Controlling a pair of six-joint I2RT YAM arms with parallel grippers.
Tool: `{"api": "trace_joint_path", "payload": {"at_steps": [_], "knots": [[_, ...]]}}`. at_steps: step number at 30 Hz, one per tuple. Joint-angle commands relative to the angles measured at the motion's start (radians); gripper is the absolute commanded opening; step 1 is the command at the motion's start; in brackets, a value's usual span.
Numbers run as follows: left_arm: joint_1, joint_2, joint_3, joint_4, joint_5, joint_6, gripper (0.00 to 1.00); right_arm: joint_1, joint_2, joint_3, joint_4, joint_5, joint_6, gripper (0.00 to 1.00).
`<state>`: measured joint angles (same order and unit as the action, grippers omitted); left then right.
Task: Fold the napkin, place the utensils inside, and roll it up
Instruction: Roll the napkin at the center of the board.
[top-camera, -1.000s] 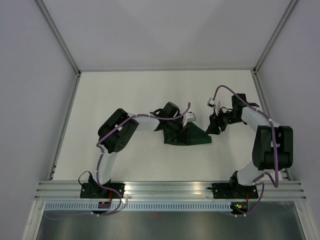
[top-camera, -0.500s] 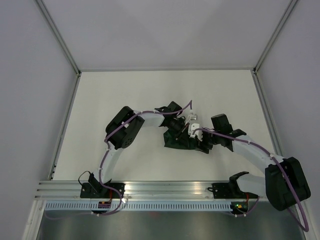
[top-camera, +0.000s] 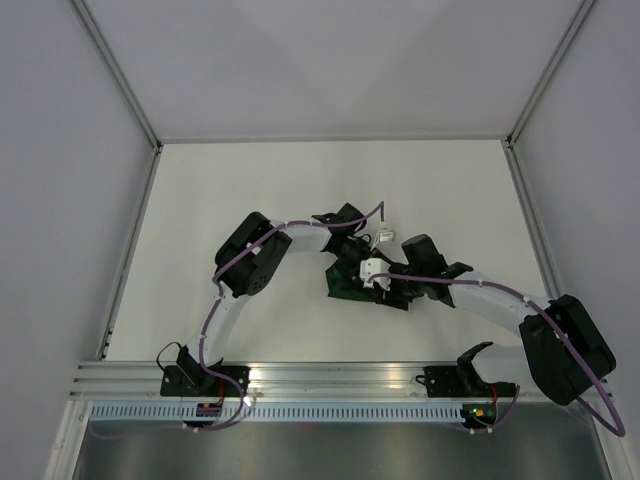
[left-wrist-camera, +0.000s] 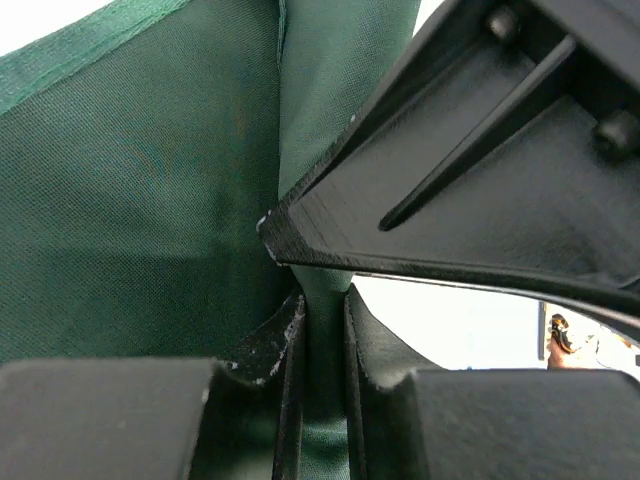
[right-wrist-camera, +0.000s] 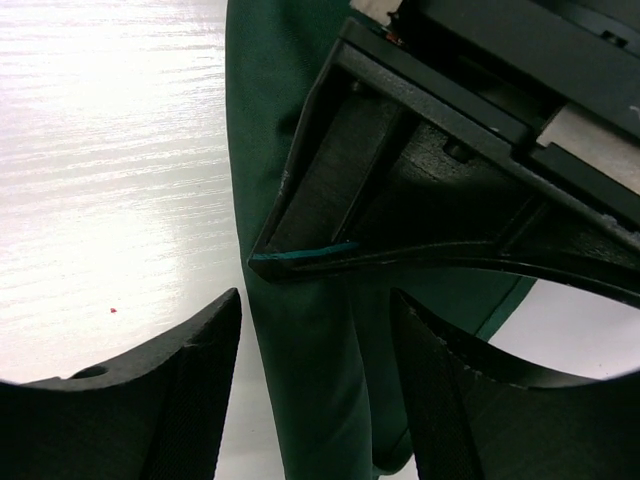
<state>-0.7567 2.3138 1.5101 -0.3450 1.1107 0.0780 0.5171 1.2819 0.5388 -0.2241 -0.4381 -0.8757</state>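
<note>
The dark green napkin (top-camera: 352, 282) lies bunched at the table's middle, mostly under both grippers. My left gripper (top-camera: 358, 262) is shut on a fold of the napkin (left-wrist-camera: 322, 330), the cloth pinched between its fingers. My right gripper (top-camera: 388, 290) is open, its fingers (right-wrist-camera: 180, 390) on either side of a raised fold of the napkin (right-wrist-camera: 310, 360), right below the left gripper's fingers (right-wrist-camera: 400, 210). The right gripper's finger (left-wrist-camera: 480, 180) fills the upper right of the left wrist view. No orange-yellow utensils show in any view.
The white table (top-camera: 250, 200) is bounded by grey walls and a metal rail (top-camera: 340, 378) at the near edge. Both arms meet over the napkin, their purple cables (top-camera: 480, 290) arching beside them.
My right arm has shifted a little left from the napkin's right edge and now straddles a fold. My left gripper stayed on the cloth, which has bunched up smaller.
</note>
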Motion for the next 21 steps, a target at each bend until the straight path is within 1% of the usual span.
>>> {"api": "trace_joint_path", "payload": {"at_steps": [1, 4, 5, 6, 7, 8, 9, 10, 12, 14, 19, 21], "knots": [[-0.004, 0.087, -0.024, -0.088, -0.198, 0.008, 0.08, 0.014, 0.017, -0.002, 0.022, 0.018, 0.003, 0.66], [-0.003, 0.085, -0.016, -0.088, -0.199, 0.006, 0.12, 0.018, 0.042, 0.001, 0.017, 0.027, -0.003, 0.60], [-0.003, 0.085, -0.013, -0.088, -0.204, 0.003, 0.15, 0.018, 0.048, 0.001, 0.016, 0.030, -0.003, 0.56], [-0.003, 0.084, -0.013, -0.086, -0.204, 0.003, 0.22, 0.018, 0.057, 0.004, 0.012, 0.032, -0.003, 0.51], [0.000, 0.081, -0.011, -0.088, -0.204, 0.000, 0.27, 0.018, 0.062, 0.009, 0.009, 0.032, -0.002, 0.45], [0.000, 0.076, -0.008, -0.088, -0.206, -0.006, 0.30, 0.020, 0.066, 0.012, 0.005, 0.035, 0.001, 0.31], [0.000, 0.075, -0.005, -0.088, -0.206, -0.009, 0.34, 0.018, 0.076, 0.019, 0.000, 0.035, 0.003, 0.26], [0.005, 0.072, -0.005, -0.088, -0.209, -0.012, 0.36, 0.018, 0.080, 0.024, -0.003, 0.035, 0.004, 0.23], [0.007, 0.055, -0.004, -0.080, -0.226, -0.018, 0.41, 0.018, 0.095, 0.033, -0.015, 0.033, 0.007, 0.14], [0.010, 0.038, -0.005, -0.068, -0.232, -0.030, 0.44, 0.015, 0.106, 0.041, -0.032, 0.032, 0.004, 0.08], [0.043, -0.042, -0.017, 0.010, -0.258, -0.067, 0.47, 0.006, 0.155, 0.081, -0.083, -0.002, -0.008, 0.05], [0.057, -0.068, -0.045, 0.070, -0.287, -0.112, 0.49, -0.012, 0.181, 0.113, -0.130, -0.022, -0.022, 0.04]]}}
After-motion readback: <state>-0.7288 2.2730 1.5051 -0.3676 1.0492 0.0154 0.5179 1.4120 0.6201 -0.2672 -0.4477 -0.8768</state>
